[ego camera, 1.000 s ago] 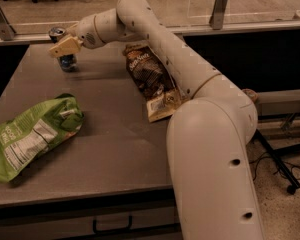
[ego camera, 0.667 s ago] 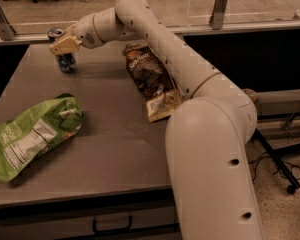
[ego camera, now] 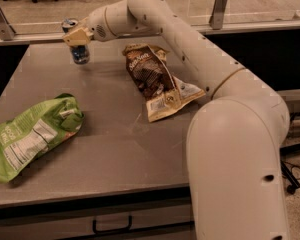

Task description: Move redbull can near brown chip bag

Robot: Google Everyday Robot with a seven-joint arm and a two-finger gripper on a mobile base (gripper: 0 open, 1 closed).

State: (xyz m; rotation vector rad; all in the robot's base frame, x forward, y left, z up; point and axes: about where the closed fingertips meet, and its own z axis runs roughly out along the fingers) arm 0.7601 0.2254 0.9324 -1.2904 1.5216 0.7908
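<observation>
Right, camera view: gripper (ego camera: 78, 36) is at the far left end of the table (ego camera: 115, 149), closed across the upper half of the redbull can (ego camera: 80, 54); can is upright with its silver top showing above the grip; base at or just off the surface, can't tell which; brown chip bag (ego camera: 152, 76) lies flat to the can's right, apart from it, bare table between; green bag (ego camera: 32, 136) sits well apart at the near left edge, off the path; can is likely light, rigid, thin-walled and slick, so the upper side pinch works, but over-squeezing would dent it and a tilted hold could slip; bag is soft, so set down beside it, not on it.
</observation>
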